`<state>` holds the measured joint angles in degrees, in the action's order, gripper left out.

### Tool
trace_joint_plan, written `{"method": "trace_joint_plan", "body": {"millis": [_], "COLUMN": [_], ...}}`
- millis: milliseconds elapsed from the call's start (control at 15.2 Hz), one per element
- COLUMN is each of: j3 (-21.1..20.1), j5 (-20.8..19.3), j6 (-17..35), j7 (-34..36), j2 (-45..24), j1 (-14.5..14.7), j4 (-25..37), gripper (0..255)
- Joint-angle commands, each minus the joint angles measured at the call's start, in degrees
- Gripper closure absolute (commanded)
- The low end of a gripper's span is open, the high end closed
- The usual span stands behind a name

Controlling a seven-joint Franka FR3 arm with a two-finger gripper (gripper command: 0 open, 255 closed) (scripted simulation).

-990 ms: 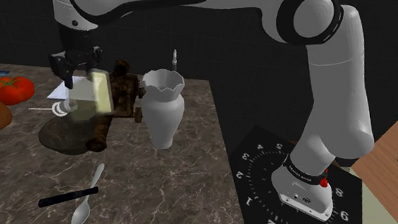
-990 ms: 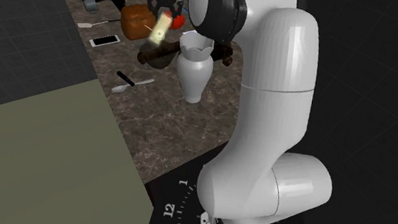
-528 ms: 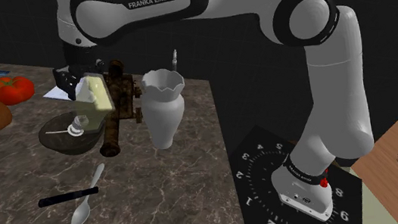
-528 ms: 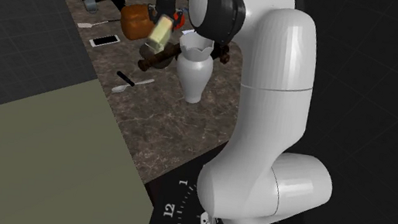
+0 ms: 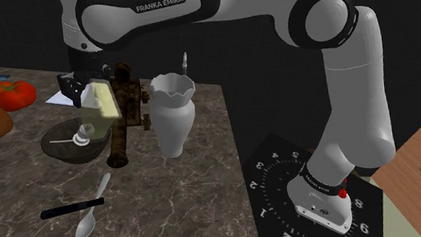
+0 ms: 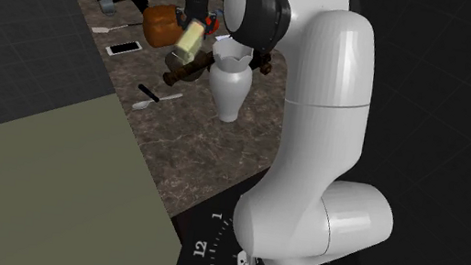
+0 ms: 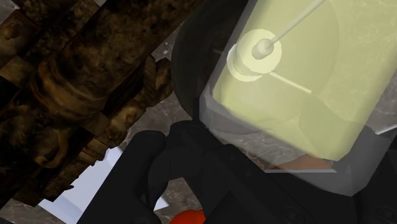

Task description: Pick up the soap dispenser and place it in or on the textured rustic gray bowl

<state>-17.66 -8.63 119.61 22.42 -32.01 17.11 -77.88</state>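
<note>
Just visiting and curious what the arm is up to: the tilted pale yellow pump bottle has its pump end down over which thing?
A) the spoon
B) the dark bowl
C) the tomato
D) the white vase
B: in the shoulder view the bottle leans with its pump end down over the dark bowl.

The white arm arches over and forward; its black gripper points down, fingers clasping the tilted soap dispenser.

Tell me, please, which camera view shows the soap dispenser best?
The shoulder view: nearly the whole soap dispenser shows, tilted, pump end over the dark bowl. The second exterior view has it small, beside the vase; the wrist view crops it, close up.
</note>
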Motion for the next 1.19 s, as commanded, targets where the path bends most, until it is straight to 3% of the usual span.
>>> {"method": "trace_joint_plan", "body": {"millis": [0,330,594,1122], "j3": [0.1,0.1,-0.4,-0.4], "j5": [-0.1,-0.1,0.9,0.9], "j6": [-0.1,0.0,-5.4,-5.4], "j7": [0.0,0.0,-0.5,-0.5], "j2": [-0.2,-0.1,3.0,3.0], "j1": [0.0,0.0,-0.5,-0.5], "j4": [0.0,-0.2,2.3,2.3], "gripper": [0,0,0,0]}}
